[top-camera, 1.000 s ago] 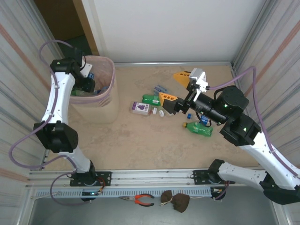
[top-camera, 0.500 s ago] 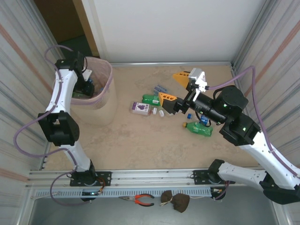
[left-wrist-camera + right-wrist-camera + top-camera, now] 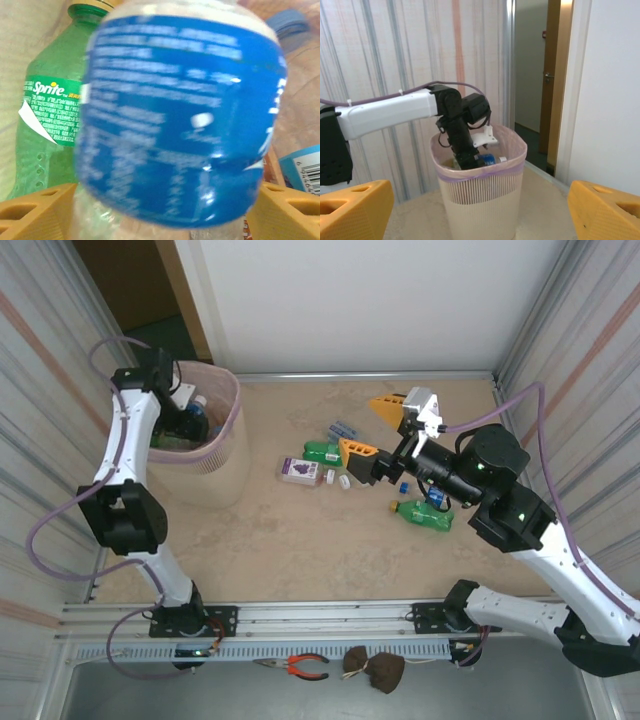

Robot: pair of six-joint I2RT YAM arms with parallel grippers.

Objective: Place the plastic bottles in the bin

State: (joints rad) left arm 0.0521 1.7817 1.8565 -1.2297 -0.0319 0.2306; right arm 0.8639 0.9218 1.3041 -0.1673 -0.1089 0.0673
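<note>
our left claw (image 3: 160, 220) has just spread apart inside the bin (image 3: 232, 400). the blue-labelled bottle (image 3: 185, 120) blurs, seemingly slipping loose beside a green sprite bottle (image 3: 47, 115). our right claw (image 3: 372, 430), spread and empty, hovers over the remaining bottles (image 3: 425, 515) on the tabletop (image 3: 300, 530).

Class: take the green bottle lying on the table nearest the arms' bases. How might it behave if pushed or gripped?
The green bottle lies sideways on the flat table, so a push would probably roll it. It looks like thin plastic: likely light, and may buckle when squeezed.
</note>
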